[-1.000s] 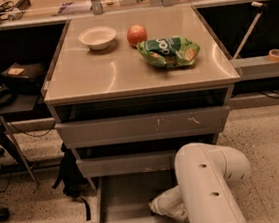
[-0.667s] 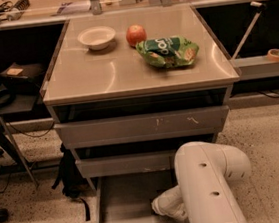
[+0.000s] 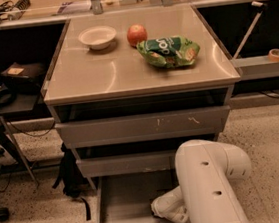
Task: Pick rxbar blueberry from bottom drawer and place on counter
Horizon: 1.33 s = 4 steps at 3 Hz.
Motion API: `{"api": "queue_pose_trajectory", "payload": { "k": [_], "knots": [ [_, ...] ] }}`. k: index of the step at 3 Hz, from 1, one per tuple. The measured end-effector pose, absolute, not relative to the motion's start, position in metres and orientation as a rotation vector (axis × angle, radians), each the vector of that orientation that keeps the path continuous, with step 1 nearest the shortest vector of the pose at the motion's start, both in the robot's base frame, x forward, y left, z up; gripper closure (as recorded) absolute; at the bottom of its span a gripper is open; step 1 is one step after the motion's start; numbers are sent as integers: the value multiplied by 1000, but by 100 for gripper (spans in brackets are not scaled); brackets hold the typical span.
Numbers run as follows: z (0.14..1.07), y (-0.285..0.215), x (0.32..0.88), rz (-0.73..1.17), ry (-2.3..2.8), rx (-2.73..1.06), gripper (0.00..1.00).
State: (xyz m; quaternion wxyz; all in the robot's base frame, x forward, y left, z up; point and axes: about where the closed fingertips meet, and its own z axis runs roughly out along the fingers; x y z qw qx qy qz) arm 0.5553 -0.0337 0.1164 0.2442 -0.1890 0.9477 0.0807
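Observation:
The bottom drawer (image 3: 125,205) stands pulled open below the cabinet, its plain grey floor showing on the left. My white arm (image 3: 211,186) reaches down into its right part. The gripper (image 3: 163,209) is low inside the drawer, mostly hidden behind the wrist. The rxbar blueberry is hidden from view. The counter (image 3: 100,72) is a glossy beige top above the drawers.
On the counter sit a white bowl (image 3: 98,37), a red apple (image 3: 137,34) and a crinkled green chip bag (image 3: 169,51). A scratched drawer front (image 3: 144,127) is above the open drawer. A dark chair and stand (image 3: 6,93) are at the left. A ledge with a tape roll (image 3: 276,54) is at the right.

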Motion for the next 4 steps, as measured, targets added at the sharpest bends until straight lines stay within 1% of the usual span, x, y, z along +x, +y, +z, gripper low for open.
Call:
{"api": "queue_pose_trajectory", "payload": {
  "k": [1, 2, 3, 4],
  "knots": [
    [180, 5, 550, 219, 2542, -391, 100],
    [269, 64, 534, 260, 2490, -290, 100],
    [338, 109, 488, 273, 2487, -228, 100],
    [348, 113, 451, 244, 2518, -239, 100]
  ]
}}
